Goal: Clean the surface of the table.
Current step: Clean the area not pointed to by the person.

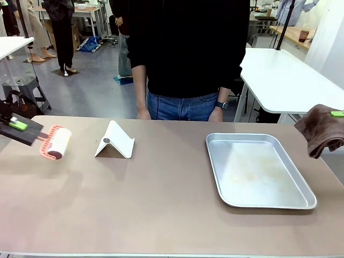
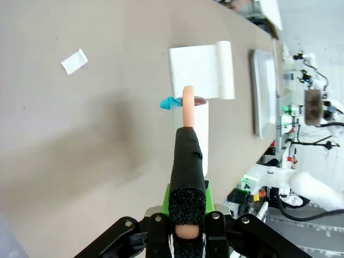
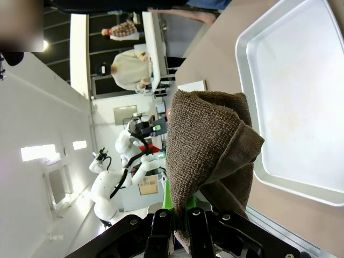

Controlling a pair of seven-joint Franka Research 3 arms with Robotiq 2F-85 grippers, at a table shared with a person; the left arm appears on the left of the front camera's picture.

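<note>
The taupe-brown table (image 1: 161,199) spans the front view. At its far left my left gripper (image 1: 19,126) is shut on the pink-orange handle of a lint roller (image 1: 56,142), whose white roll hangs just above the top. In the left wrist view the lint roller (image 2: 198,129) points away from my left gripper (image 2: 186,217) over the table (image 2: 80,134). At the far right my right gripper (image 1: 336,114) is shut on a brown cloth (image 1: 321,131) hanging in the air. The cloth (image 3: 209,145) droops over my right gripper (image 3: 181,216).
A white folded stand (image 1: 114,141) sits left of centre and a silver tray (image 1: 258,169) lies at the right. A small white paper scrap (image 2: 74,61) lies on the top. A person in a black top stands at the far edge, hands (image 1: 143,114) near it.
</note>
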